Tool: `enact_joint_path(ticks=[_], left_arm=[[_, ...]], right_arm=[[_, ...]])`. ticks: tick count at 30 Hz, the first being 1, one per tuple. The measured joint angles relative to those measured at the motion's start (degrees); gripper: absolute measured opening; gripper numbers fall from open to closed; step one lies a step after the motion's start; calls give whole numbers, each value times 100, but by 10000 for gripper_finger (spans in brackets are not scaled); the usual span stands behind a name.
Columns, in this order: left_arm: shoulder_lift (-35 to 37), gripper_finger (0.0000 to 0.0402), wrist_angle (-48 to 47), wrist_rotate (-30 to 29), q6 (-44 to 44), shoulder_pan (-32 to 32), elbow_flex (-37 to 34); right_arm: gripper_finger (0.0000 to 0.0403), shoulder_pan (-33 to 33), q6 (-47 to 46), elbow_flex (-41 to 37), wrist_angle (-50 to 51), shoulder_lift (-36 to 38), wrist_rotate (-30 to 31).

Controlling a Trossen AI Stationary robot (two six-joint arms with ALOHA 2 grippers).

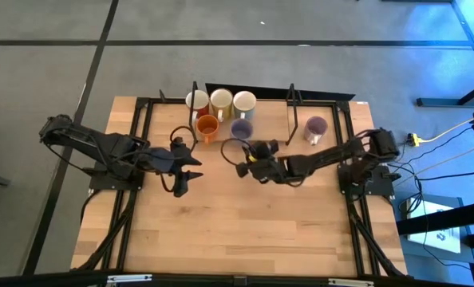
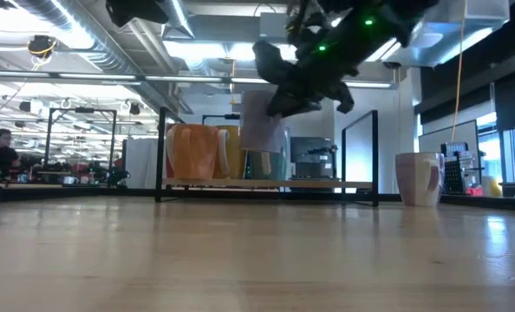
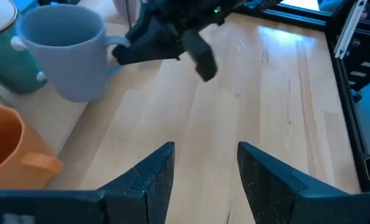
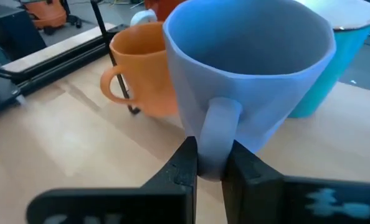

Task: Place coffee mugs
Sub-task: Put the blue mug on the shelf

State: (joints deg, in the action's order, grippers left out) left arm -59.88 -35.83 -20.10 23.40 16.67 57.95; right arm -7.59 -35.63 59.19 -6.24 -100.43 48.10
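Note:
A pale purple mug [image 1: 241, 127] sits at the near edge of a cluster of mugs at the table's far side, beside an orange mug [image 1: 207, 126]. Three white-rimmed mugs [image 1: 221, 101] stand in a row behind them. A second pale purple mug [image 1: 315, 129] stands alone on the table to the right of the rack. My right gripper [image 1: 248, 148] is shut on the first purple mug. My left gripper [image 1: 187, 174] hovers open over bare wood, nearer and to the left of the orange mug. My right gripper [image 4: 211, 165] pinches the pale purple mug's side handle [image 4: 219, 124] between its two fingers, which lie across the loop. It comes from the table's near-right side, slanting slightly down. The mug [image 2: 262, 121] stays upright, and in the low view its base is above the orange mug's [image 2: 188, 152] base.
A black rack frame with upright posts [image 1: 293, 104] brackets the mug cluster, with a dark tray [image 1: 261, 90] behind it. A teal mug [image 4: 334, 62] stands close behind the held one. The near half of the wooden table [image 1: 245, 231] is bare wood.

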Motion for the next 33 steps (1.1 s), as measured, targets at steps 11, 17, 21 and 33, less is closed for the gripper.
enact_joint_path(ticks=[11, 17, 21, 33], left_arm=[[0, 169, -167, 4, -3, 0, 0], [0, 169, -161, 2, -2, 0, 0], [-2, 169, -149, 0, -5, -4, 0], [-2, 169, -146, -26, -9, -4, 0]], right_arm=[[23, 306, 141, 902, 75, -901, -175], [23, 515, -39, 1100, 227, -1100, -220], [23, 560, -150, 1134, 202, -1182, -254], [23, 695, -274, 1137, 117, -1269, -464]])
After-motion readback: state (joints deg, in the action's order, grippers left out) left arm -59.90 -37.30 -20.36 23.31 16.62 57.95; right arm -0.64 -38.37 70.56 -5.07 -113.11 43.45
